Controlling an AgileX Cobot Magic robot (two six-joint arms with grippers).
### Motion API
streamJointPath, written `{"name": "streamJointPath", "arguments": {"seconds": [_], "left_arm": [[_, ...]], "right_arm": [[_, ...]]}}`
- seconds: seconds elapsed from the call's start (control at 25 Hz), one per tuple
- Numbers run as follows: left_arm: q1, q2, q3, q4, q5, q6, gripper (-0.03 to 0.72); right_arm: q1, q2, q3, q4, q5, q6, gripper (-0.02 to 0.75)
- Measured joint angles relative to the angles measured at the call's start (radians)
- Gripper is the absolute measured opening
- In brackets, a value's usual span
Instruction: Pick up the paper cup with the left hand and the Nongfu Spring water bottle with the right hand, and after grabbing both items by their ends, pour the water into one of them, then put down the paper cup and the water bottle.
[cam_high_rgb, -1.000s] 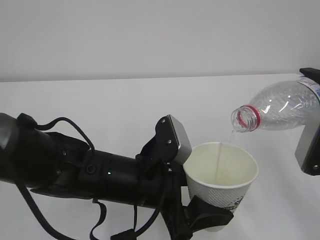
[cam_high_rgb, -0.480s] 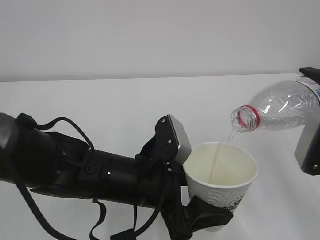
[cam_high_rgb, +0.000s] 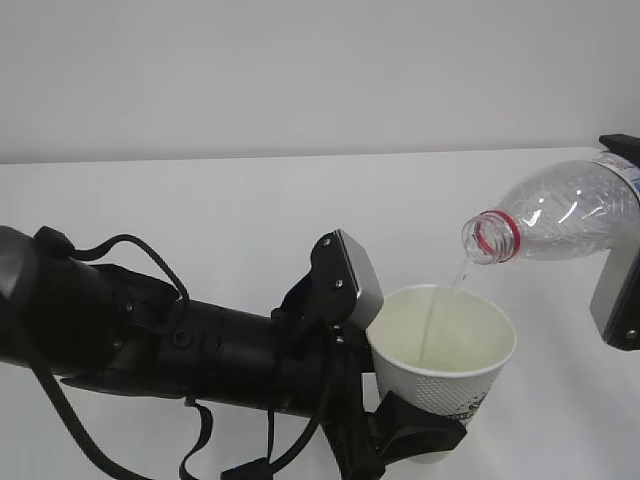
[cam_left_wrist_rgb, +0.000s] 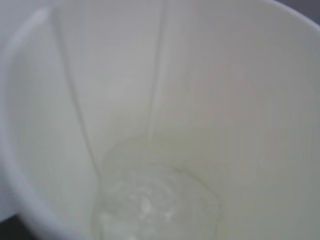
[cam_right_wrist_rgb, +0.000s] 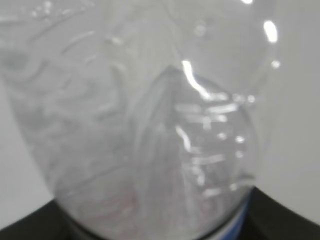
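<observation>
Paper cup (cam_high_rgb: 441, 345), white, cream inside, is held upright and off the table (cam_high_rgb: 200, 200) near its front edge, right of centre. Thin stream drops into it from the bottle (cam_high_rgb: 560, 212), which lies tilted just past level, mouth down-left, directly above the cup's far rim. Left wrist view: small pool of water (cam_left_wrist_rgb: 155, 205) at the bottom, cup mostly unfilled.

Left hand (cam_high_rgb: 405, 440) has its fingers pinching the cup low on the wall, near the base. Right hand (cam_high_rgb: 618, 290) is clamped on the bottle's base end at the frame's right edge; fingertips out of sight, but the bottle hangs from it.

Handling, my read: cup is light, thin-walled, dents under squeeze and gets heavier as it fills, so low grip near the stiffer base is right. Bottle is nearly empty, light, slick, crushable; end grip gives little torque margin.

Room: table bare around both, plenty of open surface left and behind for set-down. Bottle neck is close over the rim, so lift clear before swinging.
</observation>
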Motion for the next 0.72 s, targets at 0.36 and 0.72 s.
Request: {"name": "streamJointPath", "arguments": {"seconds": [0.36, 0.72], "left_arm": [[0.000, 0.000, 0.000, 0.000, 0.002, 0.000, 0.526], [0.000, 0.000, 0.000, 0.000, 0.002, 0.000, 0.526]], "right_arm": [[0.000, 0.000, 0.000, 0.000, 0.000, 0.000, 0.425], [0.000, 0.000, 0.000, 0.000, 0.000, 0.000, 0.425]]}}
